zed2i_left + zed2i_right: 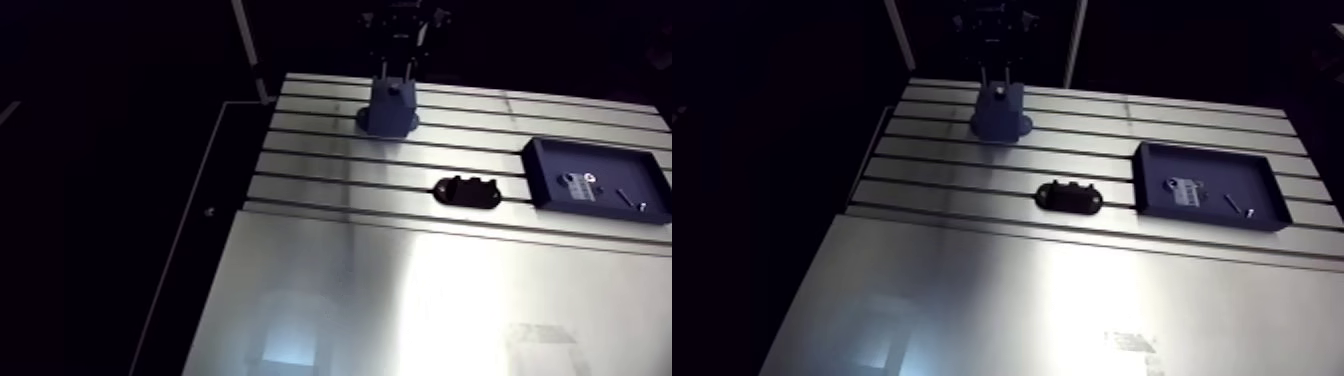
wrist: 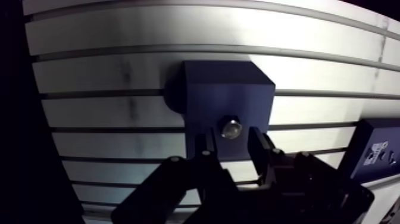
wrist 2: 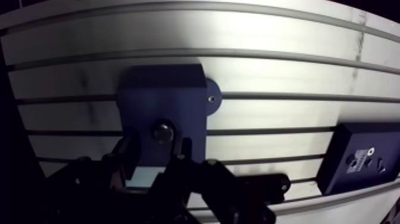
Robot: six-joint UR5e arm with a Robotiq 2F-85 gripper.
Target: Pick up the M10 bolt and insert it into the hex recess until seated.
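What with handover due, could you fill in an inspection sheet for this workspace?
Surface: slotted aluminium table, glare on its plain near part.
Job's things: blue block stands on the table; bolt head shows in its top face; whether it is fully seated cannot be told.
Clutter: black oblong part mid-table; dark tray beside it holds a label and bits too small to name.
Gripper: over the block, jaws apart either side of the bolt, not clamping it.
Cables: nothing seen.
Surroundings: mostly dark, pale frame posts behind the table.
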